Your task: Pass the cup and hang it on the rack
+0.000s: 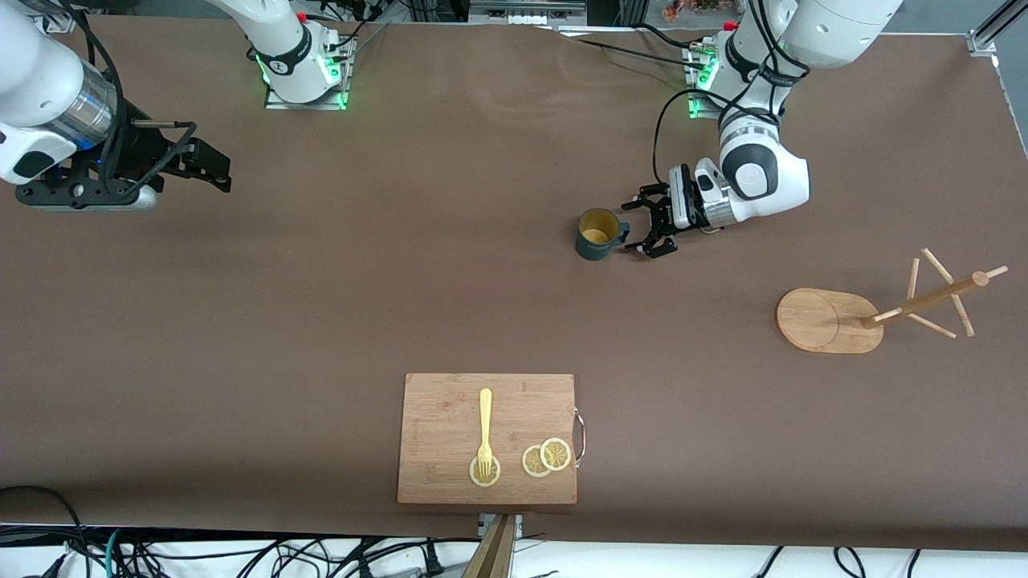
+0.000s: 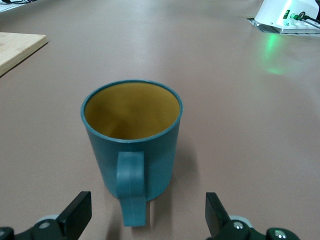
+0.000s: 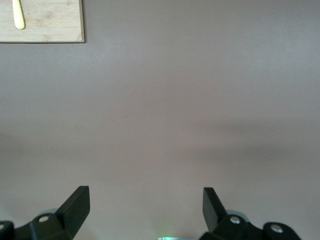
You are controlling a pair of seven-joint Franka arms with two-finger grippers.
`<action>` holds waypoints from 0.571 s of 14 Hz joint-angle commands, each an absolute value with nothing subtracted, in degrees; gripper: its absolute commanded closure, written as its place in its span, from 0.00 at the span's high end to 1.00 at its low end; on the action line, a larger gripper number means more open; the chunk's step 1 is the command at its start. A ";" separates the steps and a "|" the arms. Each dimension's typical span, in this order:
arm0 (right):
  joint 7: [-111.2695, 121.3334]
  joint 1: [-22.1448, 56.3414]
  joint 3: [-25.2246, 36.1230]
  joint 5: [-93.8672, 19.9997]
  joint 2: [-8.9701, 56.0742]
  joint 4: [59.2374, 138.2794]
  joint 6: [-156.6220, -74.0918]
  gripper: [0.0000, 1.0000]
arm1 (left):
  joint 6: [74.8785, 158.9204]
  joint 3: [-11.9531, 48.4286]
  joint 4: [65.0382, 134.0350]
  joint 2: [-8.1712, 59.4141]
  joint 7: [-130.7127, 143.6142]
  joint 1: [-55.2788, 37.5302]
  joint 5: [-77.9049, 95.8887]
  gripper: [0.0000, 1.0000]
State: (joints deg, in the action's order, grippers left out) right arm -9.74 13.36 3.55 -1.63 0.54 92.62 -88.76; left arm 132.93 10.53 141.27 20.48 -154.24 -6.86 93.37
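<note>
Teal cup (image 1: 599,234) stands upright on the brown table (image 1: 321,305), mid-table toward the left arm's end, its handle turned to the left gripper (image 1: 649,229), which sits low just beside it with fingers spread and nothing between them. Left wrist view shows up close the yellowish-tan inside of the cup (image 2: 132,145), the loop handle pointing between the two black fingertips (image 2: 76,214), and a clear gap between handle and tips, so no contact. Right gripper (image 1: 210,167) waits over bare table at the right arm's end, jaws apart and holding nothing; its wrist view shows only tabletop plus a corner of the cutting board (image 3: 50,22) with the fork's handle (image 3: 19,15). Front view alone shows the rack (image 1: 831,319), toward the left arm's end and nearer the camera than the cup, well apart from it. Cutting board (image 1: 450,437) lies nearest the camera, carrying a yellow fork (image 1: 485,437) and lemon slices (image 1: 548,457). Nothing lies between cup and rack.
</note>
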 commanded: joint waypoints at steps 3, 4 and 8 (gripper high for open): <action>-5.45 5.54 -2.73 -0.97 -1.85 94.83 -88.59 1.00 | 133.59 10.55 141.06 22.24 -156.62 -7.29 95.36 1.00; -4.84 5.54 -2.38 -0.97 -1.85 94.83 -88.59 1.00 | 133.59 10.55 141.06 22.24 -156.62 -7.38 95.36 0.98; -1.34 5.54 -0.97 -0.88 -1.41 94.57 -89.38 1.00 | 133.51 10.63 140.98 22.32 -156.62 -7.47 95.80 0.89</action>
